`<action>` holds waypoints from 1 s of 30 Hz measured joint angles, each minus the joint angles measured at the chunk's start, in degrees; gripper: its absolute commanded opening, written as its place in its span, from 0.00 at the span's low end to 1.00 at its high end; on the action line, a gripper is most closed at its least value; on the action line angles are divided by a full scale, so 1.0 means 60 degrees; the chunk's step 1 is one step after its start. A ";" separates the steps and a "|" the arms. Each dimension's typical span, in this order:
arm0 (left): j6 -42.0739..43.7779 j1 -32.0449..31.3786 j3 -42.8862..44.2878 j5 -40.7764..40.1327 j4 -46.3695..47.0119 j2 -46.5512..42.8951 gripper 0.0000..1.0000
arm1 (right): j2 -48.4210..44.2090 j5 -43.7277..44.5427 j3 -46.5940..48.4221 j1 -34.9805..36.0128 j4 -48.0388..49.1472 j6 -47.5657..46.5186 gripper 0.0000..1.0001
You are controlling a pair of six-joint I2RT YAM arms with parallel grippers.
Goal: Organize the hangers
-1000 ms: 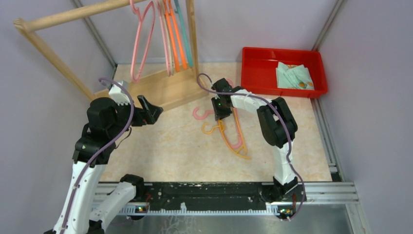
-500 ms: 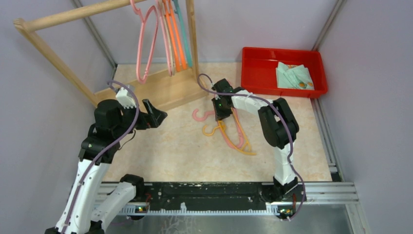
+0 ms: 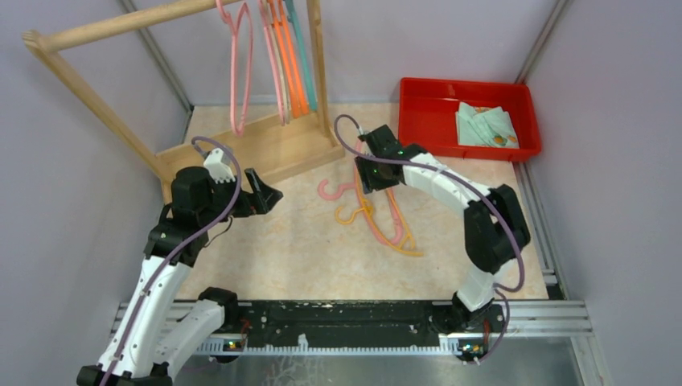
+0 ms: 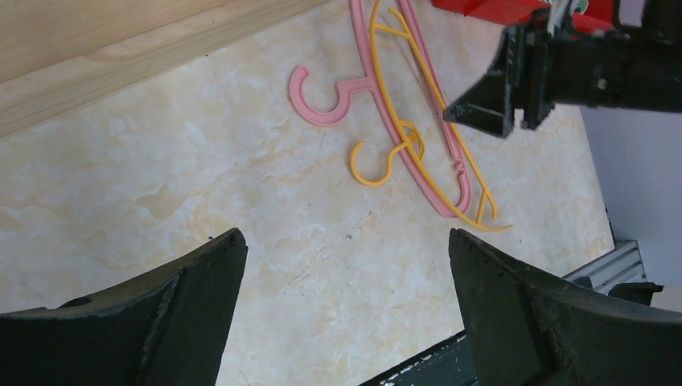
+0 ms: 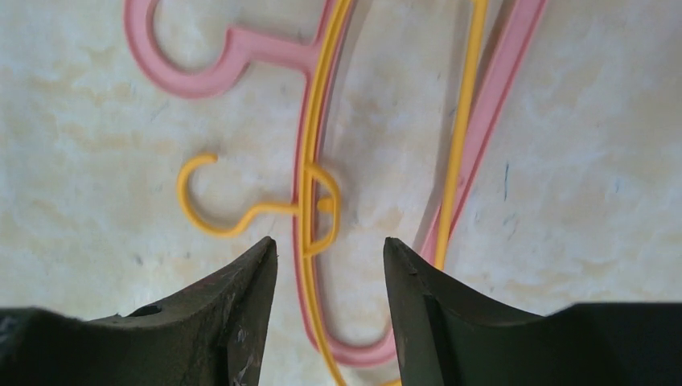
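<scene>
Two hangers lie overlapped on the table: a pink hanger (image 3: 326,191) (image 4: 322,100) (image 5: 211,74) and a thinner yellow hanger (image 3: 347,215) (image 4: 378,165) (image 5: 310,189), hooks pointing left. My right gripper (image 3: 371,182) (image 5: 330,241) hovers open just above them, over the yellow hanger's neck, holding nothing. My left gripper (image 3: 265,193) (image 4: 344,237) is wide open and empty, left of the pair near the rack base. Several more hangers hang on the wooden rack: a single pink one (image 3: 239,72), then pink, beige, orange (image 3: 289,72) and teal (image 3: 304,64) together.
The wooden rack's base (image 3: 265,149) sits at the back left, its pole overhead. A red bin (image 3: 418,88) holding a pale green cloth (image 3: 486,125) stands at the back right. Walls close in on both sides.
The right arm's elbow swung out to the right and its gripper shifted slightly back; the two table hangers' far ends slid a little right. The left arm moved right. The lone pink hanger swung to vertical.
</scene>
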 measured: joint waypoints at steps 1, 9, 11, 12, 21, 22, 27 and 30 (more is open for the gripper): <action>0.0004 0.0000 -0.0047 0.0011 0.0047 0.0022 1.00 | -0.0382 0.0011 -0.0361 0.0073 -0.0011 -0.0022 0.51; 0.0000 0.0000 -0.0459 0.0127 0.0415 0.0044 1.00 | -0.2572 -0.0368 -0.3191 0.0688 -0.0568 -0.0095 0.47; -0.0011 0.0000 -0.0605 0.0164 0.0459 0.0015 1.00 | -0.2670 -0.0459 -0.3442 0.0681 -0.0663 -0.0091 0.45; -0.0018 0.0000 -0.0663 0.0171 0.0477 -0.0004 1.00 | -0.2681 -0.0499 -0.3537 0.0678 -0.0685 -0.0091 0.44; -0.0069 0.0000 -0.0820 0.0200 0.0499 -0.0131 1.00 | -0.2677 -0.0754 -0.4102 0.0750 -0.0364 -0.0080 0.41; -0.0069 0.0000 -0.0831 0.0200 0.0499 -0.0164 1.00 | -0.2677 -0.0754 -0.4193 0.0765 -0.0270 -0.0080 0.41; -0.0109 0.0000 -0.0882 0.0200 0.0517 -0.0197 1.00 | -0.2357 -0.0703 -0.4371 0.0772 -0.0051 -0.0015 0.35; -0.0113 0.0000 -0.0882 0.0197 0.0528 -0.0197 1.00 | -0.2095 -0.0623 -0.4426 0.0772 0.0153 0.0022 0.29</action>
